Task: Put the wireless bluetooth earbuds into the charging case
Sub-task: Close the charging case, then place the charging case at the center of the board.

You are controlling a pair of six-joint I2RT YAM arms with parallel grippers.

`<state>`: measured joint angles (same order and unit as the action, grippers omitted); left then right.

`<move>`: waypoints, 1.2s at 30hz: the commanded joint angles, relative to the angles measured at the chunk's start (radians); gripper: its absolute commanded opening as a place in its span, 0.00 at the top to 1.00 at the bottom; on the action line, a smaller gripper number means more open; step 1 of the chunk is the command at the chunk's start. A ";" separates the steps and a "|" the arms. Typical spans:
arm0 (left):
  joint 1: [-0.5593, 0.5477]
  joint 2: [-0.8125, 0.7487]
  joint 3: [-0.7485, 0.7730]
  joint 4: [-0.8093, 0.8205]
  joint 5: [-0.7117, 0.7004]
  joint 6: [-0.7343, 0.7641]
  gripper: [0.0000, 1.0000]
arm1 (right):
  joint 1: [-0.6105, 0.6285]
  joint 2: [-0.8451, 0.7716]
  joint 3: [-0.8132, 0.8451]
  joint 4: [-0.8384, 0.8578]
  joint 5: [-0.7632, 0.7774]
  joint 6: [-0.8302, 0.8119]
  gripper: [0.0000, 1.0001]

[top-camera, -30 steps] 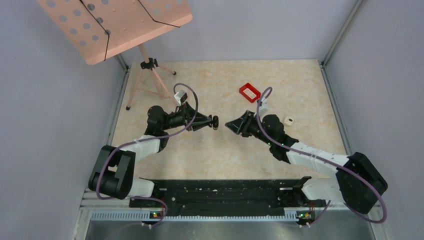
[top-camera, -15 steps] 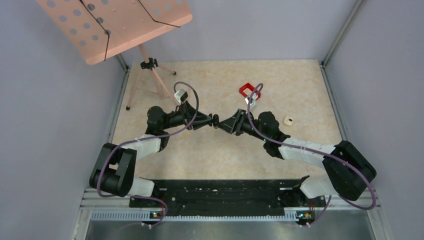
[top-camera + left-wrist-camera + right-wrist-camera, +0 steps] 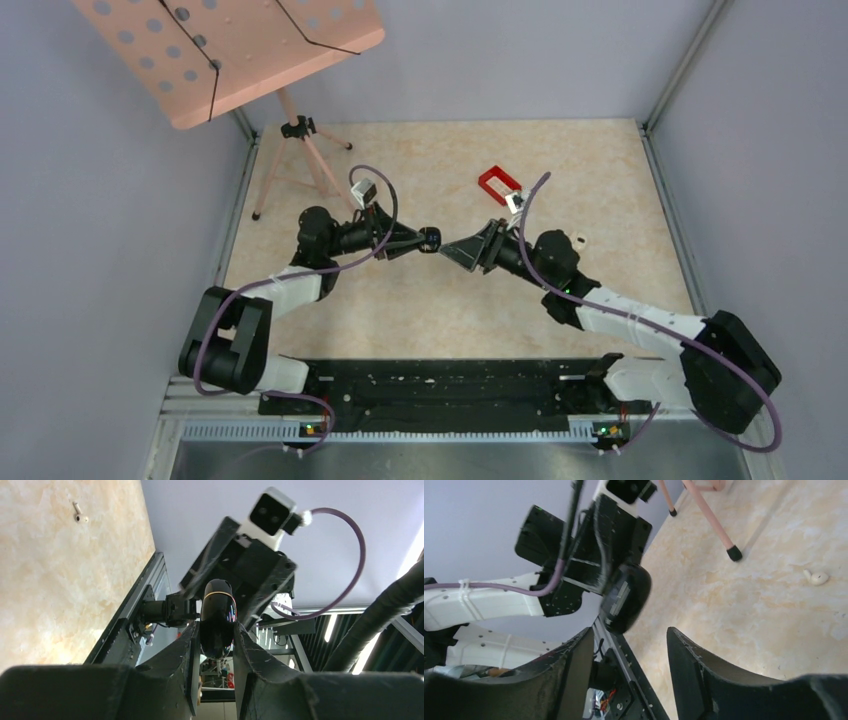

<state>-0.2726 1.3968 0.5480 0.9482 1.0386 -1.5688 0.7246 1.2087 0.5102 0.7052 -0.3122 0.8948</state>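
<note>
My left gripper (image 3: pixel 424 240) is shut on the glossy black charging case (image 3: pixel 431 238) and holds it in the air, mid-table. In the left wrist view the case (image 3: pixel 216 615) stands clamped between my fingers (image 3: pixel 216 626). My right gripper (image 3: pixel 450 249) is open and empty, facing the case from the right, just short of it. In the right wrist view the case (image 3: pixel 626 597) hangs just beyond my spread fingertips (image 3: pixel 629 631). A pale earbud (image 3: pixel 815 577) lies on the floor near the stand's feet. Another pale earbud (image 3: pixel 78 516) shows on the floor in the left wrist view. No dark earbud is in view.
A red rectangular tray (image 3: pixel 497 185) lies behind my right gripper. A small cream piece (image 3: pixel 578 239) lies beside my right arm. A pink perforated music stand (image 3: pixel 230 50) on a tripod (image 3: pixel 300 150) stands at the back left; two feet show in the right wrist view.
My right gripper moved left up to the case held by my left gripper, then drew back a little to the right. The left gripper and case hardly moved.
</note>
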 commanded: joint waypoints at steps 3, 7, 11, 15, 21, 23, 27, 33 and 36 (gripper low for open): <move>-0.005 -0.007 0.028 -0.032 0.029 0.055 1.00 | -0.008 -0.172 0.011 -0.065 0.089 -0.077 0.32; -0.005 -0.002 0.034 -0.009 0.046 0.054 1.00 | -0.042 -0.173 0.017 -0.062 0.032 -0.052 0.23; -0.005 0.017 0.030 0.078 0.051 -0.005 1.00 | -0.090 -0.095 -0.021 0.128 -0.082 0.087 0.23; -0.006 0.030 0.031 0.119 0.047 -0.036 1.00 | -0.093 0.008 -0.008 0.275 -0.191 0.164 0.24; -0.005 0.031 0.037 0.119 0.047 -0.036 1.00 | -0.093 0.117 -0.005 0.459 -0.265 0.252 0.31; -0.007 0.028 0.035 0.118 0.046 -0.035 1.00 | -0.093 0.130 0.007 0.457 -0.273 0.254 0.32; -0.008 0.027 0.037 0.116 0.047 -0.032 1.00 | -0.093 0.162 0.023 0.456 -0.281 0.262 0.34; -0.011 0.030 0.045 0.121 0.047 -0.031 1.00 | -0.093 0.228 0.054 0.461 -0.288 0.279 0.40; -0.012 0.028 0.048 0.117 0.047 -0.029 1.00 | -0.093 0.250 0.060 0.489 -0.285 0.295 0.44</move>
<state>-0.2794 1.4250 0.5564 0.9955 1.0771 -1.6020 0.6365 1.4345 0.5251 1.0981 -0.5827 1.1687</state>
